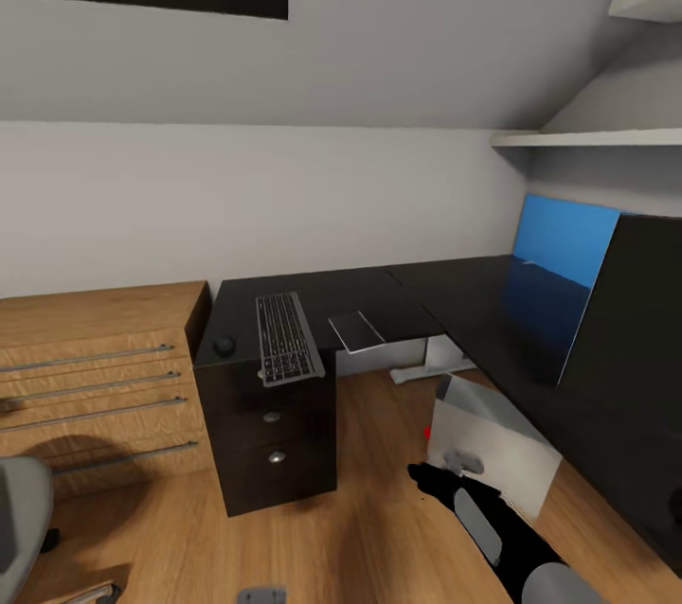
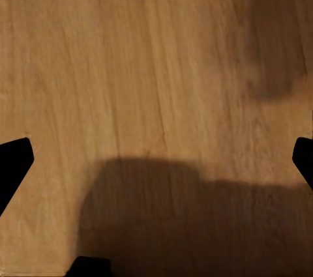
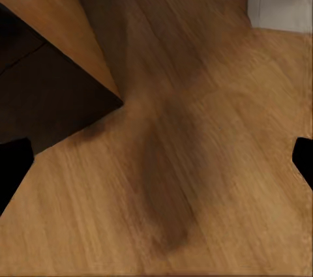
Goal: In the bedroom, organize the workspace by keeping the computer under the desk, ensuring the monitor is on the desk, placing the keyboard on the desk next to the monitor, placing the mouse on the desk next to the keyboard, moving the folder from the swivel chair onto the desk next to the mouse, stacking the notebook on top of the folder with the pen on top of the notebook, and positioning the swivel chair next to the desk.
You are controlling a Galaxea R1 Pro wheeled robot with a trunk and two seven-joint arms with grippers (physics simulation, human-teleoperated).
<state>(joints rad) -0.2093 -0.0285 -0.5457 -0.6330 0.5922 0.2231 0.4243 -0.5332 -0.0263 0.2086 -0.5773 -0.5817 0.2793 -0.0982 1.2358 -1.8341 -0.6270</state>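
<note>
Head view alone shows keyboard [image 1: 286, 337], perhaps overhanging desk [image 1: 398, 293].

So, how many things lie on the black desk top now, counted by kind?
keyboard: 1
monitor: 1
mouse: 1
notebook: 1
Total: 4
</note>
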